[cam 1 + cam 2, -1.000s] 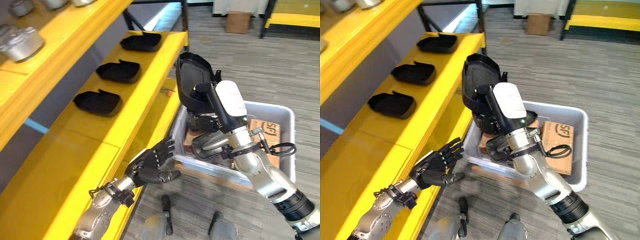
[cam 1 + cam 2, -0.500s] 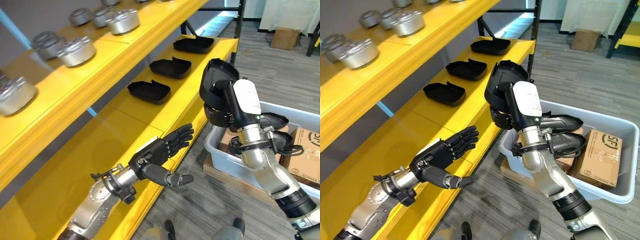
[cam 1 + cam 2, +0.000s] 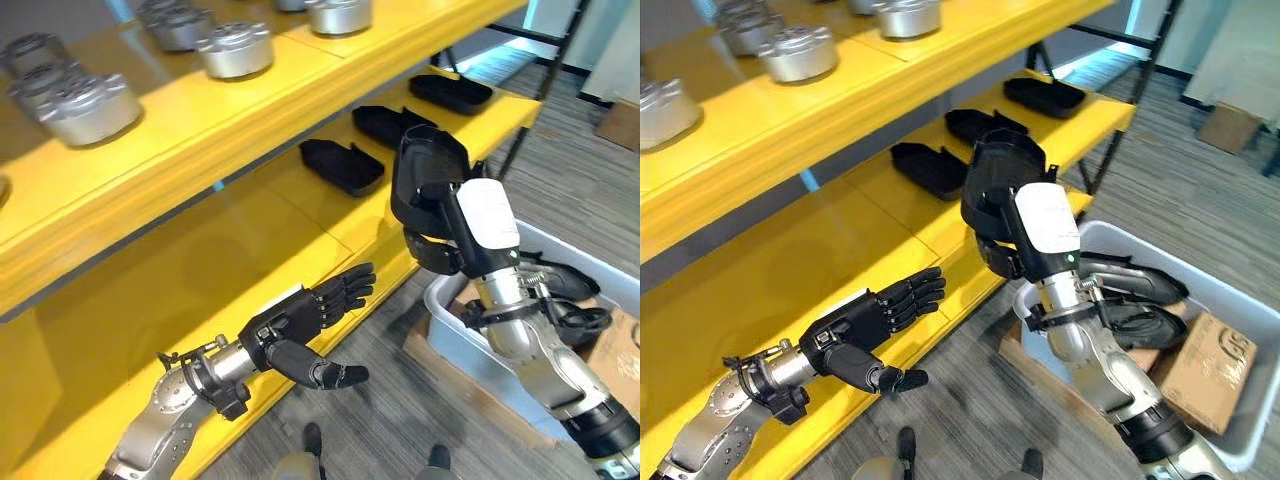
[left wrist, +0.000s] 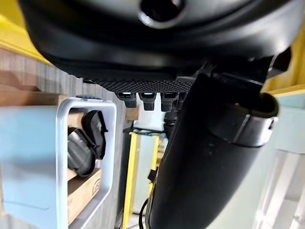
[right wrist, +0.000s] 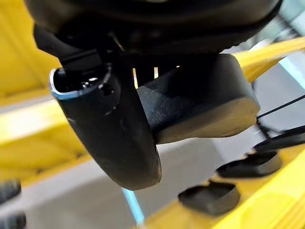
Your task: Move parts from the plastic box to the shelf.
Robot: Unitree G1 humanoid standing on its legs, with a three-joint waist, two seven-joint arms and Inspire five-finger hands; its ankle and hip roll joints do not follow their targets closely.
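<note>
Yellow shelf [image 3: 300,215], curved black shell part [image 3: 425,180]

No text, label or number can be read on anything here.

Looking down from the head, side by side, sharing the yellow shelf [image 3: 300,215] and grey plastic box [image 3: 1240,330]. Left wrist: very close, past fingers [image 4: 147,100] toward that box. Right wrist: very close, past fingers toward shelved black parts [image 5: 209,198].
</note>
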